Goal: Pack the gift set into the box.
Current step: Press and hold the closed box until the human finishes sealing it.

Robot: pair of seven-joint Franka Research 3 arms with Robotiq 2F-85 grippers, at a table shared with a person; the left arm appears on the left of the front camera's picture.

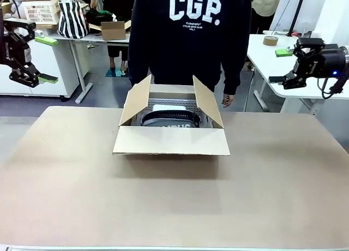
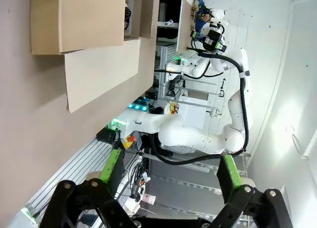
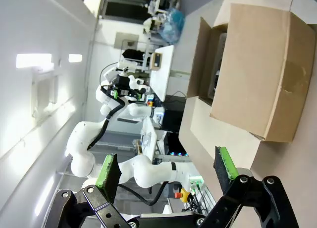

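A tan tabletop [image 1: 174, 207] is seen in a workroom lined with white tables [image 1: 283, 63]. The box [image 1: 170, 141] is set open at its far middle, with the gift set [image 1: 169, 119] lying inside between raised side flaps. A person [image 1: 191, 38] is stood just behind. The left claw [image 2: 171, 158] and the right claw [image 3: 166, 156] are held spread apart, raised at the sides.

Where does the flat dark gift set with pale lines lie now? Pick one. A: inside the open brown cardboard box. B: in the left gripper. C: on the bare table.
A: the front view shows the flat dark gift set inside the brown corrugated cardboard box, flaps open.
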